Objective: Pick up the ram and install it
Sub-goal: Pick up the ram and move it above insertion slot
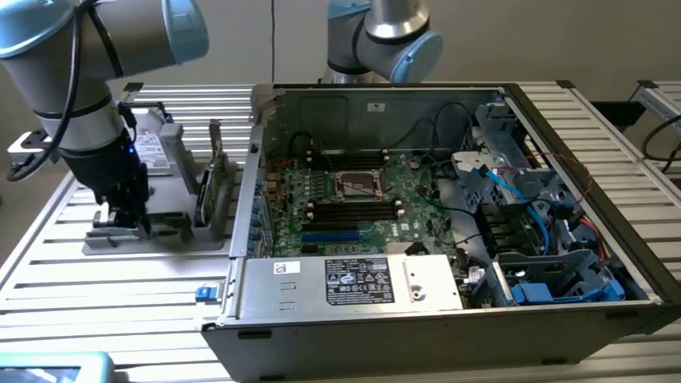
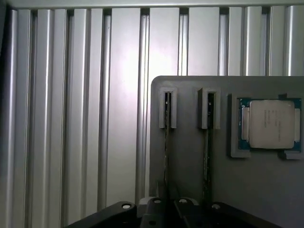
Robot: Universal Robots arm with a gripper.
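The slatted aluminium table (image 1: 107, 279) is the biggest thing around me, its ribbed profiles running away under my wrist camera. Off to the side of my gripper (image 1: 120, 217), well apart, the exterior view takes in the open computer case (image 1: 426, 343), dark sheet metal with a green motherboard (image 1: 352, 211) lying flat inside; my wrist view gets none of that.

Directly below me sits the matte grey tray (image 2: 266, 190), moulded plastic with raised holders. From outside I can see a silver boxy hard drive (image 1: 158, 148) standing beyond my gripper and a taller green expansion card (image 1: 218, 187) upright, farther toward the case.

Up close, the wrist view adds what the exterior one hides behind my arm. A square processor (image 2: 271, 124) with a dull metal lid lies in its own recess, just beside two narrow slots. The ram (image 2: 166, 142) stands on edge in the slot that runs under the middle of my gripper housing (thin as a blade from here), with a second stick (image 2: 207, 142) parallel beside it.

I'm down at the tray, right over those sticks. My gripper is nearly shut and still closing, but I cannot tell whether it has hold of anything.
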